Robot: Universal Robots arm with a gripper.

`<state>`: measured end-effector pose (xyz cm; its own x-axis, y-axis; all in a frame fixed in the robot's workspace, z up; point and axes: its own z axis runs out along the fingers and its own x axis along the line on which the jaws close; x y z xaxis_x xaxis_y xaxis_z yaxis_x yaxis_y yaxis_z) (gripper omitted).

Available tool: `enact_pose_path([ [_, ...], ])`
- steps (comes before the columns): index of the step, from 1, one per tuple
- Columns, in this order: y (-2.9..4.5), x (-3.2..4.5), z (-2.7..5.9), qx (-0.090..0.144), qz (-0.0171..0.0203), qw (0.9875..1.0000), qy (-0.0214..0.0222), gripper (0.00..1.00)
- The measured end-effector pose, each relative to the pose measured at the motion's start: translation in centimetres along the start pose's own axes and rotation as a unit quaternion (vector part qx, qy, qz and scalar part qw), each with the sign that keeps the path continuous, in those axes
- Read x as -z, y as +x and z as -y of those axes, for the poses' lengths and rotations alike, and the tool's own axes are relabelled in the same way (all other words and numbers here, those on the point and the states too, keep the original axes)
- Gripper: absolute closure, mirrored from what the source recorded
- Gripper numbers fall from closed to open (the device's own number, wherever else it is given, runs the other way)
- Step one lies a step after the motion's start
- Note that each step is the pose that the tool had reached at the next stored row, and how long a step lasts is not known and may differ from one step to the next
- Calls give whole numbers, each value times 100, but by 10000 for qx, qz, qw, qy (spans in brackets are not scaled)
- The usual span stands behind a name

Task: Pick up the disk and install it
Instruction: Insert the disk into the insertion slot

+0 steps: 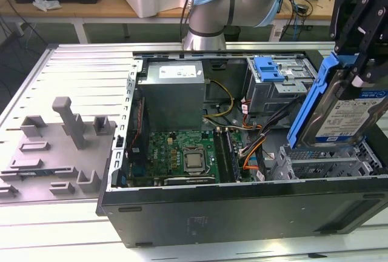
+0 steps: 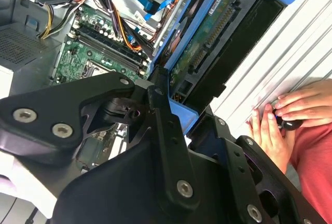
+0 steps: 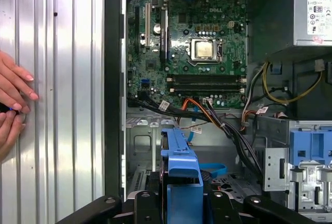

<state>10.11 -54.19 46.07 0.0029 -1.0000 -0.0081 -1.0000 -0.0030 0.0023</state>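
Observation:
The disk (image 1: 342,113) is a silver hard drive with a white-and-blue label and blue side rails. It hangs tilted, one end up, over the grey drive bay (image 1: 327,160) at the front corner of the open computer case, at the exterior view's right. My black gripper (image 1: 354,62) is around its upper end. In the second wrist view the disk's (image 2: 207,32) green circuit-board underside slants away from the gripper (image 2: 181,117). The first wrist view shows the disk's blue end handle (image 3: 181,172) between the fingers (image 3: 142,203).
The case holds a motherboard (image 1: 185,153), a power supply (image 1: 173,86), loose cables (image 3: 207,117) and a grey drive cage topped by a blue bracket (image 1: 270,68). A person's hands (image 3: 10,99) rest on the ribbed table beside the case. Grey fixture blocks (image 1: 60,141) stand at the exterior view's left.

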Motion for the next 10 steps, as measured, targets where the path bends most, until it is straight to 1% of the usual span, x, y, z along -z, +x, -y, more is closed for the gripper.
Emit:
enact_pose_path([
  [10,20,-16,0,0,0,10000,0,63],
])
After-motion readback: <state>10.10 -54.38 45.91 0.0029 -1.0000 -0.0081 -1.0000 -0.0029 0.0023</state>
